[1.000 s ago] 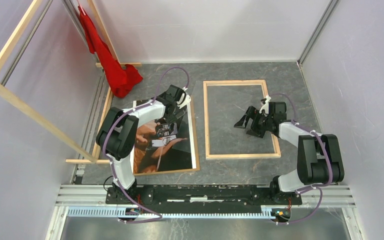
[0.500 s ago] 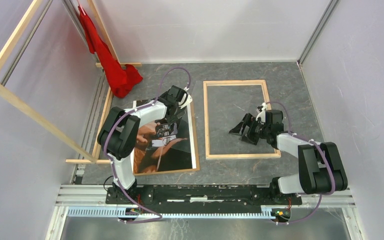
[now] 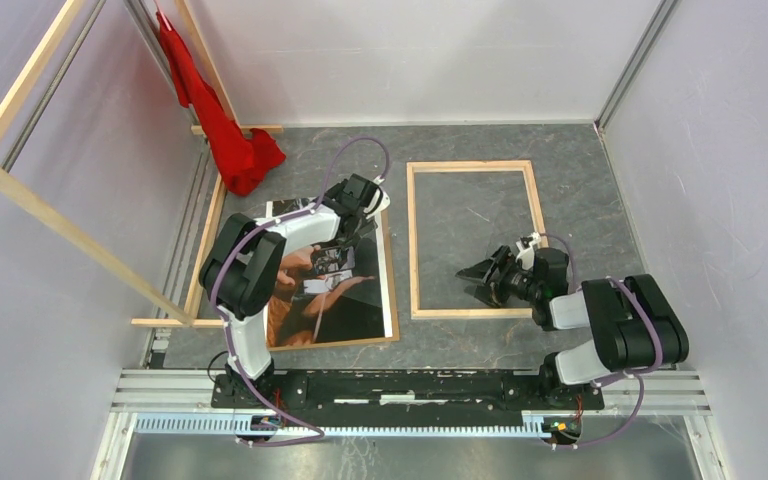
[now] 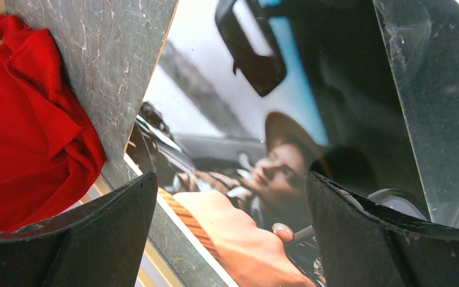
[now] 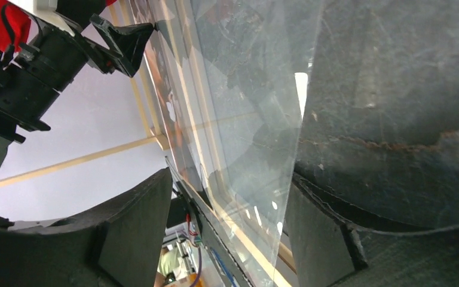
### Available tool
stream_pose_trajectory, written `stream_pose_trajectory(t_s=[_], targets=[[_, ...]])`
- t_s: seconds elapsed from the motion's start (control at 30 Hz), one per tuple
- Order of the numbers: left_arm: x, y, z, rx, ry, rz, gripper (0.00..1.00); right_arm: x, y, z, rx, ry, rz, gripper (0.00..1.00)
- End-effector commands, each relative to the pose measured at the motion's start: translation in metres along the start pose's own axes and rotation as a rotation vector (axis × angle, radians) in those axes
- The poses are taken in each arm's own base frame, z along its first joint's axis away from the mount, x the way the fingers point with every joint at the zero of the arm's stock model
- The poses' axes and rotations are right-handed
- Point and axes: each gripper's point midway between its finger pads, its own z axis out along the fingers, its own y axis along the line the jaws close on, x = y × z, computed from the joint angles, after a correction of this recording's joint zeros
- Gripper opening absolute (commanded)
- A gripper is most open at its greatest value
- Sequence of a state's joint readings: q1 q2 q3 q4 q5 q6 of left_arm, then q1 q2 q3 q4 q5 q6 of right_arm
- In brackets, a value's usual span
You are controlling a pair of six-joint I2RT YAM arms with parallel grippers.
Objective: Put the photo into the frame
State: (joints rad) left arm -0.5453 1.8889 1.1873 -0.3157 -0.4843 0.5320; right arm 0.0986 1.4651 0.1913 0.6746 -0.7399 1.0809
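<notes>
The photo [image 3: 335, 300] lies picture side up on a brown backing board [image 3: 391, 300], left of centre. It fills the left wrist view [image 4: 263, 173]. My left gripper [image 3: 365, 215] is open and hovers low over the photo's far right corner, with nothing between its fingers [image 4: 95, 233]. The frame [image 3: 412, 240] lies flat to the right, pale wood face up. My right gripper [image 3: 472, 276] is open, low inside the frame by its near rail [image 5: 251, 248]. A clear sheet [image 5: 257, 119] stands between its open jaws.
A red cloth [image 3: 225, 130] hangs and bunches at the far left, also in the left wrist view [image 4: 30, 131]. Long pale wooden beams [image 3: 70, 230] run along the left side. Walls close in the table on three sides.
My right gripper has moved toward me, from the middle of the frame's right side to its near rail. My left gripper has shifted slightly right over the photo's far corner.
</notes>
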Motion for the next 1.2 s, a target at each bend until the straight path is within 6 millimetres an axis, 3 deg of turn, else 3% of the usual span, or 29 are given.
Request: stream_pose_trajectory(t_s=[0.0, 0.27, 0.3, 0.37, 0.43, 0.5, 0.63, 0.8, 0.97, 1.17], targets=[[0.002, -0.029, 0.008, 0.073, 0.008, 0.026, 1.0, -0.003, 0.008, 0.0, -0.061, -0.054, 0.065, 0.7], [0.002, -0.032, 0.008, 0.073, 0.011, 0.037, 1.0, -0.01, 0.027, 0.007, -0.133, -0.084, 0.082, 0.53], [0.002, -0.032, 0.008, 0.071, 0.011, 0.037, 1.0, -0.011, 0.029, 0.009, -0.138, -0.087, 0.079, 0.49], [0.001, -0.03, 0.007, 0.066, 0.009, 0.039, 1.0, -0.015, 0.039, 0.01, -0.166, -0.097, 0.062, 0.26], [-0.002, -0.023, 0.003, 0.051, -0.001, 0.039, 1.0, -0.022, 0.052, 0.009, -0.199, -0.109, 0.031, 0.09], [-0.008, -0.013, -0.003, 0.039, -0.015, 0.027, 1.0, -0.03, 0.062, 0.01, -0.196, -0.107, -0.028, 0.04], [-0.032, 0.015, -0.026, 0.026, -0.078, -0.041, 1.0, -0.068, 0.08, 0.001, -0.074, -0.143, -0.259, 0.0], [-0.063, 0.03, -0.054, 0.075, -0.172, -0.139, 1.0, -0.128, 0.114, -0.051, 0.064, -0.228, -0.44, 0.0], [-0.087, 0.003, -0.058, 0.233, -0.203, -0.246, 1.0, -0.164, 0.146, -0.099, 0.044, -0.359, -0.474, 0.0], [-0.12, -0.066, -0.066, 0.461, -0.23, -0.311, 1.0, -0.175, 0.173, -0.119, 0.004, -0.455, -0.498, 0.0]])
